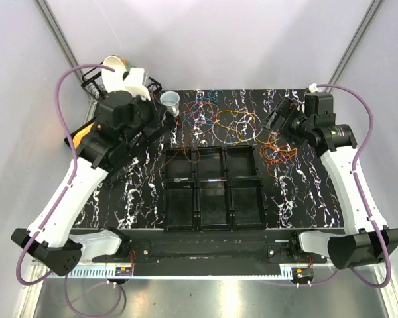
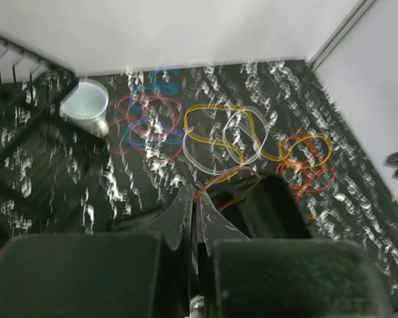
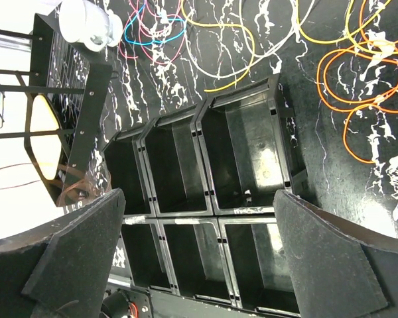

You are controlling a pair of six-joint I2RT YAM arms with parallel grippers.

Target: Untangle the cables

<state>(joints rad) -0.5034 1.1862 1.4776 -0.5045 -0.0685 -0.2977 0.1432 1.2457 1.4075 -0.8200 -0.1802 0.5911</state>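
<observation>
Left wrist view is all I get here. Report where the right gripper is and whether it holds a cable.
Observer: The right gripper is open, its fingers spread wide with nothing between them.
Operator: Give me its position.
Observer: In the top view it is at the far right, by the orange cables. It is well above them.
Operator: Now describe the tray.
Observer: The tray has six compartments in two rows of three, on the near side of the cables.
</observation>
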